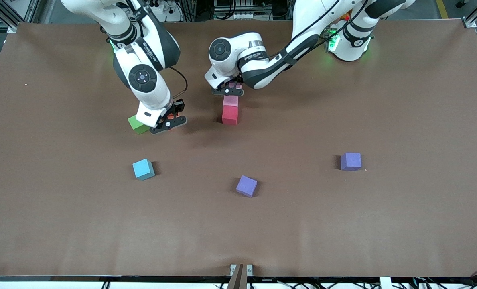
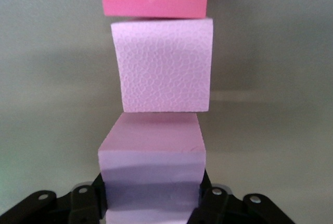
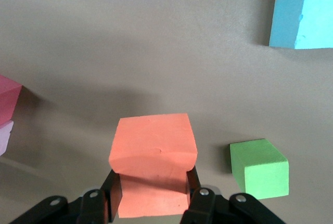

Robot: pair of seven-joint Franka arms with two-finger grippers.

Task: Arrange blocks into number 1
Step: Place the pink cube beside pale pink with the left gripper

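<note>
**Two arms each grip a foam block over a brown table**

Nearest the front camera a purple block (image 1: pixel 246 186) lies on the table (image 1: pixel 342 224). A second purple cube (image 1: pixel 350 161) sits toward the left arm's end, a light blue cube (image 1: pixel 143 169) toward the right arm's end. Farther back, the right gripper (image 1: pixel 168 121) clamps an orange block (image 3: pixel 153 161) beside a green cube (image 1: pixel 138 124). The left gripper (image 1: pixel 231 89) clasps a pink block (image 2: pixel 152 174), in line with another pink block (image 2: pixel 163 65) and a red block (image 1: pixel 230 115)
</note>
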